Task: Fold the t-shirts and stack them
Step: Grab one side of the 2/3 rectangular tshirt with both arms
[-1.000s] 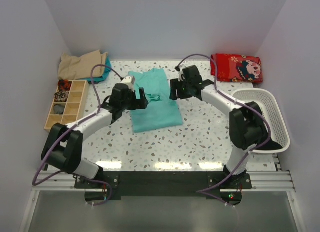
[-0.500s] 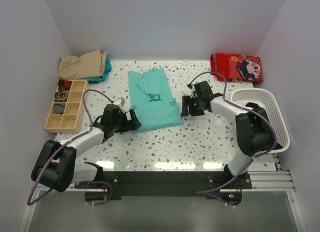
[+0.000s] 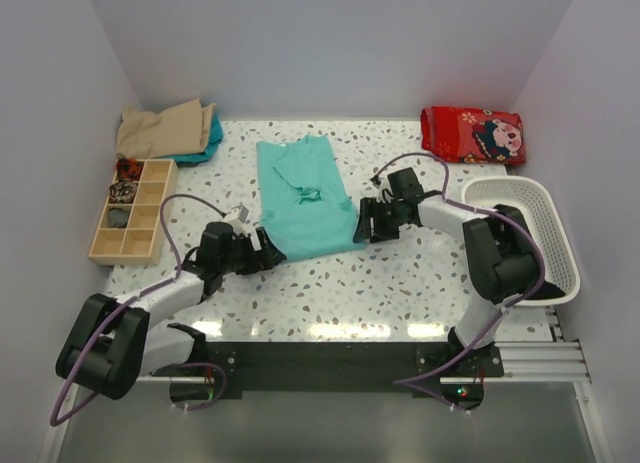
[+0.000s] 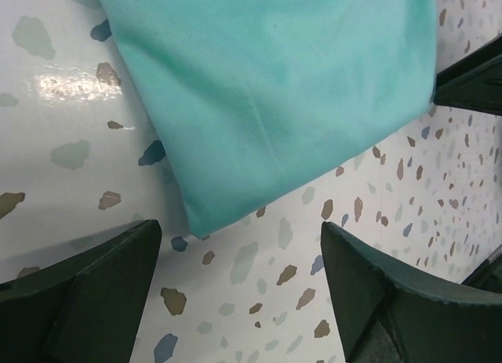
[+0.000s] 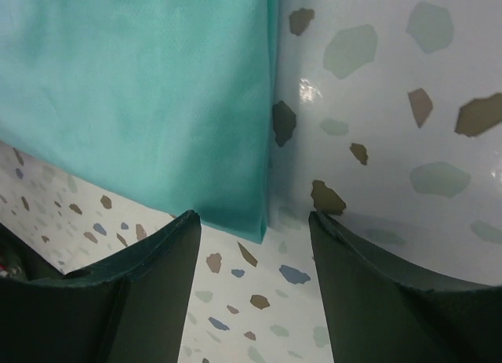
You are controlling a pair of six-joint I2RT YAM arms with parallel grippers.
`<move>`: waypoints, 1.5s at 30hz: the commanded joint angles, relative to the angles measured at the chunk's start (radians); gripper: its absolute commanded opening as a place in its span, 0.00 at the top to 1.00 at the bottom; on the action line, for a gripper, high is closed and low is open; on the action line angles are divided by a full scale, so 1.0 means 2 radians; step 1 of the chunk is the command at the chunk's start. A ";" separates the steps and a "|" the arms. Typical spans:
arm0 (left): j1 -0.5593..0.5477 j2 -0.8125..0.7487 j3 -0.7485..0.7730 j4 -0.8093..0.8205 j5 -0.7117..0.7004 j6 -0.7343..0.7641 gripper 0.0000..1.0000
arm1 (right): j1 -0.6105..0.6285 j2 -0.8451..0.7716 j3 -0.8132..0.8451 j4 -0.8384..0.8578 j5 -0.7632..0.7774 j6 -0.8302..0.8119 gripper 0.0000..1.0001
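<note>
The tee (image 4: 274, 88) fills the view from 10 to 2 o'clock, its folded corner pointing toward 7 o'clock on the speckled table (image 4: 259, 300). The left hand (image 4: 239, 230) gapes wide, its fingers (image 4: 102, 292) at 7 and 5 o'clock, and the corner lies just beside the 7 o'clock tip. A dark part (image 4: 471, 81) at 3 o'clock meets the tee's edge.

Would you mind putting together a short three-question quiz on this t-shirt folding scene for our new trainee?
1. True or false: the left gripper is shut on the teal t-shirt.
2. Where does the white basket stand? A) at the right edge of the table B) in the back left corner C) on the teal t-shirt
3. Which corner of the teal t-shirt does the right gripper face?

Key
1. False: it is open, at the shirt's near left corner.
2. A
3. The near right corner.
</note>
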State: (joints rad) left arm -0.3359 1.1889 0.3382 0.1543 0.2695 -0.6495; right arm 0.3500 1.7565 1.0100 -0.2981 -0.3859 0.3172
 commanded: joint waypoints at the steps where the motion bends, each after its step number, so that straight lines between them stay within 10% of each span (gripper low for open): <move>1: 0.002 0.021 -0.033 0.058 0.043 -0.029 0.14 | -0.002 0.018 0.001 0.019 -0.046 0.013 0.38; 11: 0.002 0.094 -0.030 0.129 0.058 -0.040 0.38 | -0.002 0.058 -0.002 0.062 -0.095 0.040 0.48; 16: 0.002 0.107 -0.019 0.131 0.046 -0.034 0.50 | -0.002 0.074 0.003 0.081 -0.106 0.045 0.79; 24: 0.002 0.106 0.032 0.051 0.009 0.013 1.00 | -0.001 0.047 0.007 0.072 -0.099 0.042 1.00; 45: -0.091 -0.117 0.083 -0.205 -0.082 -0.011 1.00 | 0.103 -0.170 -0.054 -0.037 0.027 0.041 0.99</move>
State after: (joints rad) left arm -0.5140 0.9787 0.4118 -0.1699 0.2123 -0.6666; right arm 0.5678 1.4891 0.8410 -0.3168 -0.4538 0.4072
